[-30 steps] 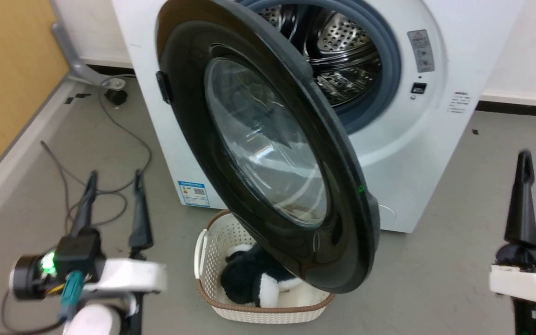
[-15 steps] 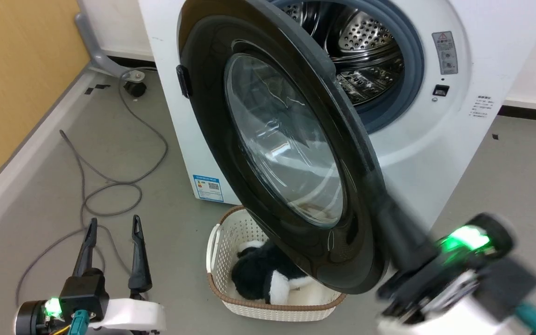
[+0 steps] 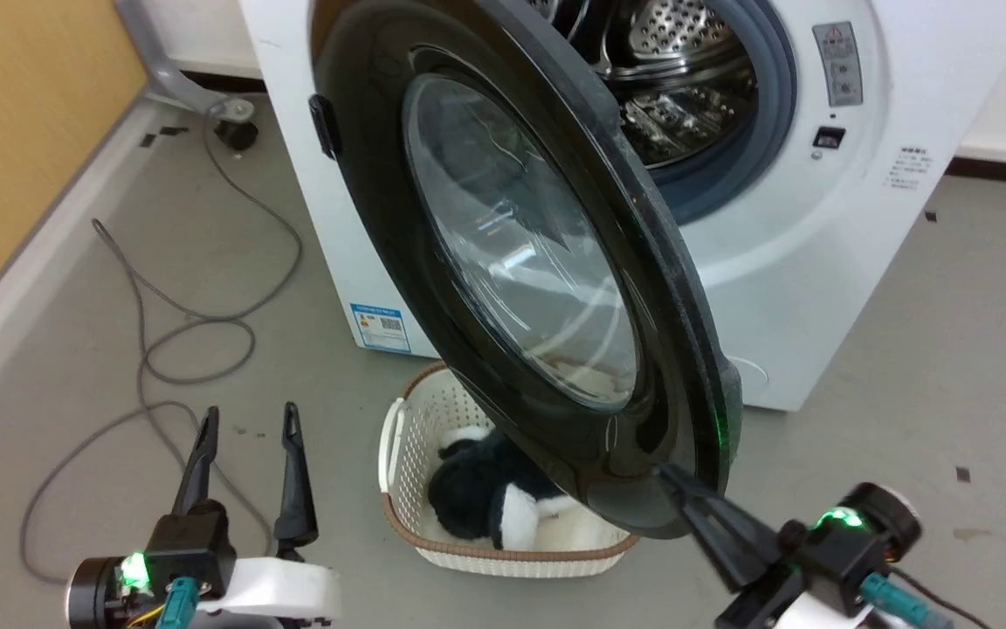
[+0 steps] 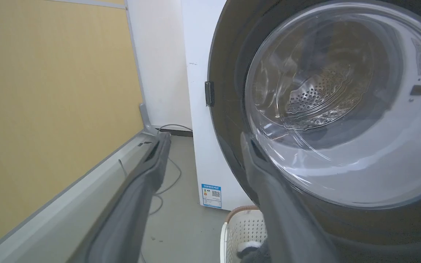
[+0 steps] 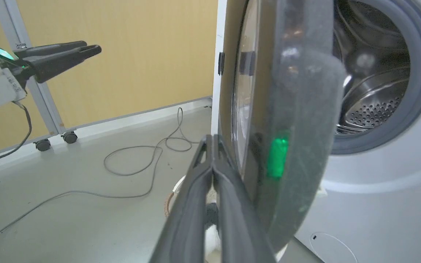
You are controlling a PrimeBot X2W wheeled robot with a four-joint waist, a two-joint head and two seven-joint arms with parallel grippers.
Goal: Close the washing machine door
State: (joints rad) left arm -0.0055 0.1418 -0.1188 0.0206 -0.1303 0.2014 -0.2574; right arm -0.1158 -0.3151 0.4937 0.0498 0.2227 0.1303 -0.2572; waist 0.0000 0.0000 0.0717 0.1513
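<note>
Machine first: the washing machine (image 3: 817, 262) stands white and wide beyond both grippers, its steel drum gaping open. Swung out toward the right gripper (image 3: 671, 479) is the washing machine door (image 3: 512, 262), hinged on the side far from that gripper, free edge nearest its fingertips. Those two fingers are pressed together with nothing between them, tips up at the lower part of the glossy black rim; touching or just off it, hard to call. Under the door, just left of that gripper, sits a cream basket (image 3: 407, 515) with something black and white inside. The left gripper (image 3: 250, 409) hangs well off to the side, fingers spread, holding nothing. My read: the door is rigid and fairly heavy but rides on its hinge, the rim is slick, and the glass bowl is best left alone. No grasp needed. A flat push on the rim near the free edge, where leverage is greatest, should swing it home.
</note>
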